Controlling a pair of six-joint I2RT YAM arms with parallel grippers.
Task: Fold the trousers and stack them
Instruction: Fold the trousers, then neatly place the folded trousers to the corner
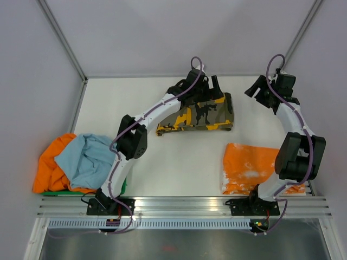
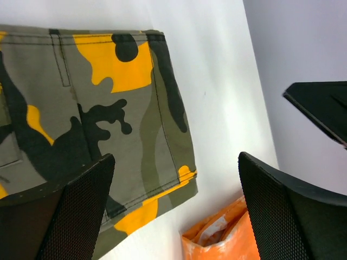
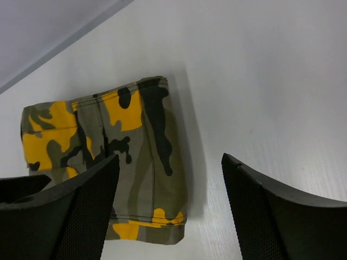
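One near hazard is the carry toward the orange garment [image 1: 249, 168] at the near right, since pinching only the top layer of the folded trousers [image 1: 198, 116] at the tabletop's [image 1: 108, 103] far middle could spill the fold; the left claw [image 1: 209, 89] hangs open over them, its arm [image 1: 146, 116] outstretched, the right claw [image 3: 169, 157] open off to their right

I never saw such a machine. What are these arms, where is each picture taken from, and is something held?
Two robot arms stand at the table's near edge, each ending in a two-finger gripper. One picture looks down from above; the other two come from cameras on the wrists, showing their own black fingers. On the table lie folded camouflage trousers, an orange cloth at right, and an orange garment and light blue garment heaped at left. The left gripper and right gripper are open, holding nothing.
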